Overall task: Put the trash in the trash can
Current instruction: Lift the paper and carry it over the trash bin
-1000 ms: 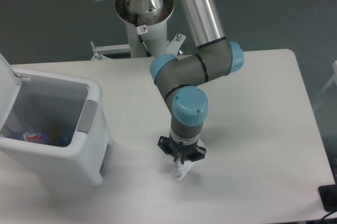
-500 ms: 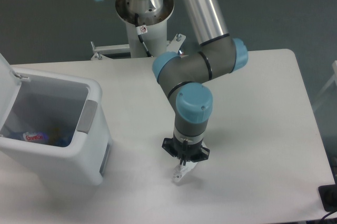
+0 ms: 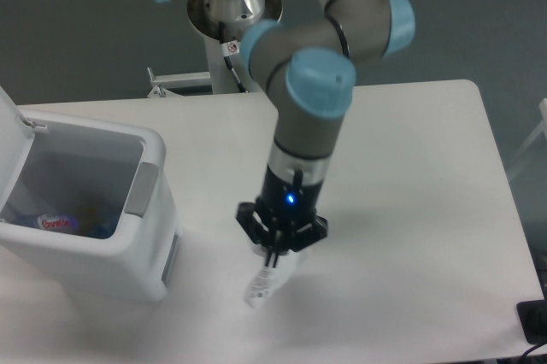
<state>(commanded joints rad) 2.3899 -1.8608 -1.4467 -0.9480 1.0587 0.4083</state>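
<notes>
1. Your gripper is clamped on the top end of the small white pouch, which hangs below the fingers, clear of the table.
2. The pouch's long axis runs down and slightly left from the grip, its free end lowest.
3. The trash can stands well to the left of the gripper, lid raised, mouth open upward. The bottle already lies inside.
4. Judgement: your carry must go leftward and high enough for the dangling end to pass over the can's near rim.
</notes>
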